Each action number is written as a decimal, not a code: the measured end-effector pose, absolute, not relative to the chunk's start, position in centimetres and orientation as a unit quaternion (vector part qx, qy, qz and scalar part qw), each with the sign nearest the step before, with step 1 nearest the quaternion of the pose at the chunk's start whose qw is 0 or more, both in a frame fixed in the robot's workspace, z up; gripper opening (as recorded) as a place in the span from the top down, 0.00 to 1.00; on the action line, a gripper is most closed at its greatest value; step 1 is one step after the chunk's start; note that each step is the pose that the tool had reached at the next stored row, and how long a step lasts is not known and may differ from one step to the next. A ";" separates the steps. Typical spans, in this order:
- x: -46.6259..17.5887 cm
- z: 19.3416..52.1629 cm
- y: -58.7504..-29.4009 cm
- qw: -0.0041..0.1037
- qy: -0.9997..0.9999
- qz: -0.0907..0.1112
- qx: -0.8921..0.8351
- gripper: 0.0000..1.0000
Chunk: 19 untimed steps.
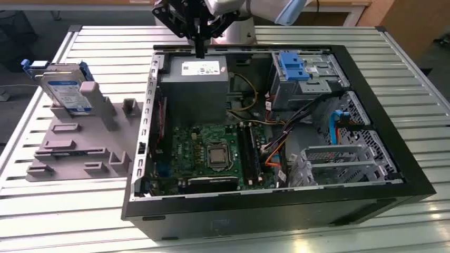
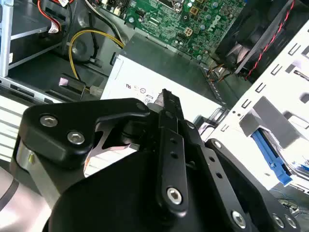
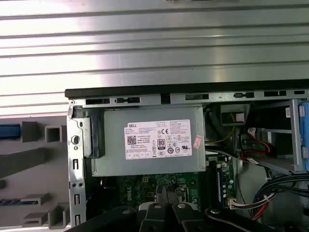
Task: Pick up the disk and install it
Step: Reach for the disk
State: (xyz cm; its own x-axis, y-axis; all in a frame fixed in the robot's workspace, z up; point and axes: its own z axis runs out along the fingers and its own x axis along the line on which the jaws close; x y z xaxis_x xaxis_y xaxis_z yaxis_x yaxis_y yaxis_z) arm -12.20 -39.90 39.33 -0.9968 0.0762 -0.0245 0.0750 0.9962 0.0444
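Observation:
The disk [image 1: 62, 88], a silver drive with a white-and-blue label in a bright blue carrier, stands upright in a grey holder [image 1: 84, 142] at the exterior view's left, outside the computer case. My gripper [image 1: 200, 51] hangs over the case's far rim, above the grey power supply box [image 1: 193, 79], well apart from the disk. Its black fingers are shut together with nothing between them, as the second wrist view [image 2: 166, 99] and the first wrist view [image 3: 164, 205] both show.
The open black computer case [image 1: 393, 132] lies on a slatted metal table [image 1: 70, 211]. Inside are a green motherboard [image 1: 211, 153], bundled cables [image 1: 309, 113], a ribbed blue latch [image 1: 292, 66] and metal drive cages [image 1: 344, 158]. The power supply's white sticker [image 3: 159, 139] sits below the gripper.

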 end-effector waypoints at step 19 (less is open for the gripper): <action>-12.5 39.3 -39.9 0.013 0.999 0.022 0.038 0.89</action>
